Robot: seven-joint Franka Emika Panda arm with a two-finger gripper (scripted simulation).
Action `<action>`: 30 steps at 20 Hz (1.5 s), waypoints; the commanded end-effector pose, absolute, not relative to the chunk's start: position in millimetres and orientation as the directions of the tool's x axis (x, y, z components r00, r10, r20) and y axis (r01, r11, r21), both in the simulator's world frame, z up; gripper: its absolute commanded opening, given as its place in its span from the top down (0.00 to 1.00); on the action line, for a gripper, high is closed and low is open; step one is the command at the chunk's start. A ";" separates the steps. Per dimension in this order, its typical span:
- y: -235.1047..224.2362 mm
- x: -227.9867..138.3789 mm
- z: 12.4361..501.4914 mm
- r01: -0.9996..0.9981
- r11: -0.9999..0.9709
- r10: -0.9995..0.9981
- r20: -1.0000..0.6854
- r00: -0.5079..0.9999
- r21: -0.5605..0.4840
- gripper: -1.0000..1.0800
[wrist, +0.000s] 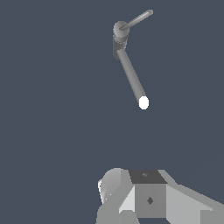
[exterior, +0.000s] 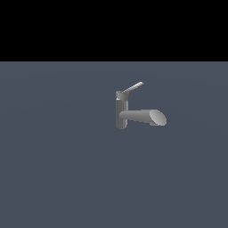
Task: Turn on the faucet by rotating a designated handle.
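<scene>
You have a plain, flat, slate-blue surface [exterior: 62, 169] filling the lower part of the exterior view, uniform in colour and unmarked. Above it sits a solid black backdrop [exterior: 114, 29], meeting the surface along a straight horizontal edge. In the wrist view the same slate-blue surface [wrist: 48, 109] spreads across nearly the whole picture, evenly lit.

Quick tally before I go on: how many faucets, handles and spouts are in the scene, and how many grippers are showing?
Faucet: 1
Handle: 1, the thin lever slanting off the top cap
Spout: 1, thick and horizontal
Gripper: 1, partly visible in the wrist view only, away from the faucet
Total: 4
</scene>
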State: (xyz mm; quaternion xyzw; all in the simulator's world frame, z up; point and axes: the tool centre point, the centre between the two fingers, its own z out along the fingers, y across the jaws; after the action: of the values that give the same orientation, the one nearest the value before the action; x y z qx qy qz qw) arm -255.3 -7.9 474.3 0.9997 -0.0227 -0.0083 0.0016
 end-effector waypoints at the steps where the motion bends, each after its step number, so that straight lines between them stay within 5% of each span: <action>1: -7.9 -255.3 474.3 -0.045 -0.999 -0.046 -0.017 0.999 0.003 1.00; 14: 3.8 -225.8 450.1 -0.146 -0.989 -0.146 -0.016 0.989 0.003 1.00; 30: 20.0 -119.5 369.6 -0.464 -0.886 -0.464 -0.013 0.886 0.000 1.00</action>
State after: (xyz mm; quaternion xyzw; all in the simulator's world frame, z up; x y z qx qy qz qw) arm -130.6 19.8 377.9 0.9750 -0.2219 -0.0067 -0.0009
